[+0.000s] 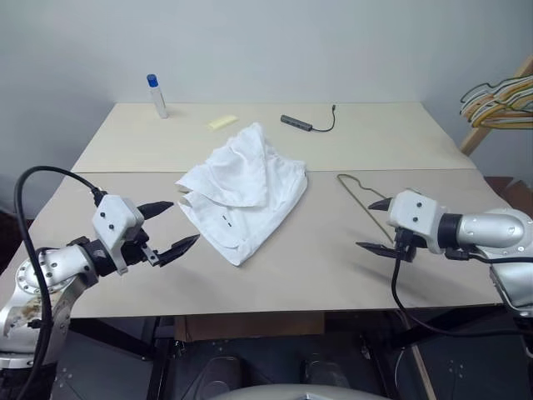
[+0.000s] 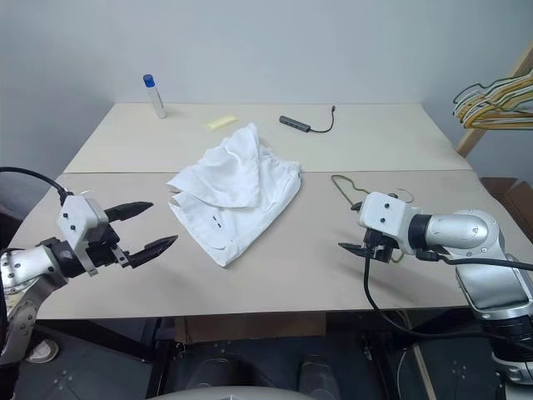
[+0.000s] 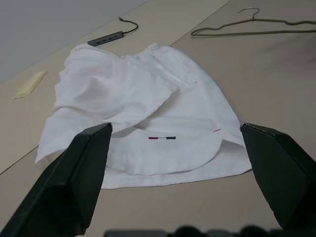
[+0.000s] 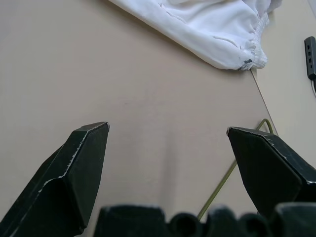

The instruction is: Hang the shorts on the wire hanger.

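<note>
1. Left eye view: the shorts lie crumpled in the middle of the table, untouched, and the wire hanger lies flat to their right, partly behind the right gripper. I judge that the task is at its opening step, with nothing grasped yet. The left gripper hovers near-left of the cloth, its two fingers spread wide and empty. The right gripper is likewise spread and empty, just over the hanger's near part. The shorts' long axis runs at a slight slant, from far-right to near-left.

2. Right eye view: same layout. A blue-capped bottle, a yellow scrap and a dark USB hub with cable sit along the far side, well clear of the work. Bunched yellow and dark hangers hang at far right, off the table.

3. Left wrist view: a small striped tag on one leg faces this gripper, with the rounded hem nearest. The hanger shows beyond, well apart from the cloth. The next move likely calls for closing on one edge of the cloth, waistband or hem, without bunching several layers.

4. Right wrist view: the gathered waistband shows at the cloth's edge, and the olive wire passes beside one fingertip. The thin wire lies flat on the table, so pinching it will need a low, precise approach.
</note>
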Robot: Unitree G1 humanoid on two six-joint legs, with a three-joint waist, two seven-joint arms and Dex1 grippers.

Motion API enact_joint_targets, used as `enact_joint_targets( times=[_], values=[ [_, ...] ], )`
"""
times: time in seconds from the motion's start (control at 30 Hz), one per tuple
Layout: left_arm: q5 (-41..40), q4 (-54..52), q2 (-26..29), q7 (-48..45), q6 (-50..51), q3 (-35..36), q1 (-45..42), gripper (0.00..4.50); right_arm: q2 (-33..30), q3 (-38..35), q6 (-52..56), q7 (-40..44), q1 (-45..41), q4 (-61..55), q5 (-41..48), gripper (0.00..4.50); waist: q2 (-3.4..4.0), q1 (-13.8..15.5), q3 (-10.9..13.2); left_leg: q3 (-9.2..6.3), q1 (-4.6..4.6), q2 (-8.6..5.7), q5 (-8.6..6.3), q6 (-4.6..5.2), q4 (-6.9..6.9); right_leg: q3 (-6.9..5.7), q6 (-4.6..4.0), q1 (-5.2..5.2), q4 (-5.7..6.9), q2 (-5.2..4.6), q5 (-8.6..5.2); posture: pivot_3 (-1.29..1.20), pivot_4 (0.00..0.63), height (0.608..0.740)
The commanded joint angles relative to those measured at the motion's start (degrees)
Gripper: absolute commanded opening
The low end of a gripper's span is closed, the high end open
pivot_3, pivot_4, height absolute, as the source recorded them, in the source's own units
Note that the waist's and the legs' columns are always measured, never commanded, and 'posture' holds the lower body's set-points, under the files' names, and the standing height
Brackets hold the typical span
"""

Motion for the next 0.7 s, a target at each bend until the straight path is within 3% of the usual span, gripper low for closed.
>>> enact_joint_targets(
  times=[0.03, 0.7],
  values=[
    [0.0, -1.5, -0.1, 0.7, -0.6, 0.3, -1.3, 4.50, -0.2, -0.8, -0.9, 0.1, -1.6, -0.9, 0.1, 4.46, 0.00, 0.0, 0.0, 0.00, 0.00, 0.00, 0.00, 0.00, 0.00, 0.00, 0.00, 0.00, 0.00, 0.00, 0.00, 0.12, 0.000, 0.740],
    [1.0, -4.0, -1.6, 2.8, 2.6, -3.7, -1.3, 4.50, 0.7, -0.1, 0.4, -0.9, -1.7, -1.5, -0.5, 4.46, 0.00, 0.5, 0.0, 0.00, 0.00, -0.01, 0.00, 0.00, 0.01, 0.00, 0.00, 0.01, -0.01, 0.00, 0.00, 0.10, 0.000, 0.740]
  ],
)
